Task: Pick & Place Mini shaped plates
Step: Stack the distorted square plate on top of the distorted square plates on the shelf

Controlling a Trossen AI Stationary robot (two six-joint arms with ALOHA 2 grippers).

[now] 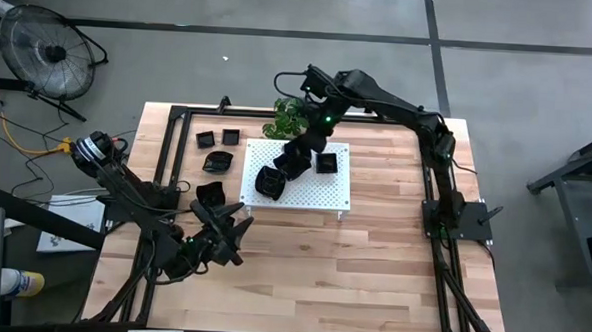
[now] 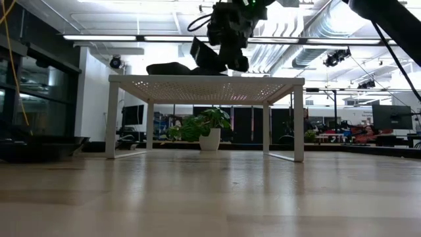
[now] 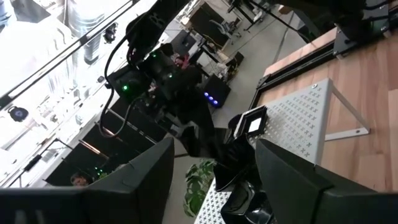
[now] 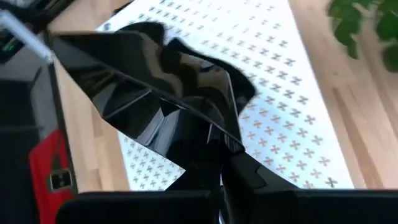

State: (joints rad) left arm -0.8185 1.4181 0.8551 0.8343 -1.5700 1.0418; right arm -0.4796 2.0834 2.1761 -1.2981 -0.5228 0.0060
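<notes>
**Right hand holds a plate over the white board**

Now the right hand [image 1: 294,162] is pinched tight on the edge of a small black plate [image 4: 155,74]. The plate hangs tilted just past the fingers, over the white board with holes [image 1: 333,193]. So the spot it may go to lies right under the hand. Two more plates sit on that board: a round one [image 1: 268,182] just beside the hand and a square one [image 1: 326,163] on its other side. I think the next move is a short drop down, onto a bare part of the board between them.

The left hand [image 1: 235,235] waits with its fingers spread, high above the wooden surface [image 1: 371,279], well away from the board. More plates [image 1: 216,161] lie on the surface beside the board, nearer to that left hand. The green plant [image 1: 290,114] stands behind the board.
</notes>
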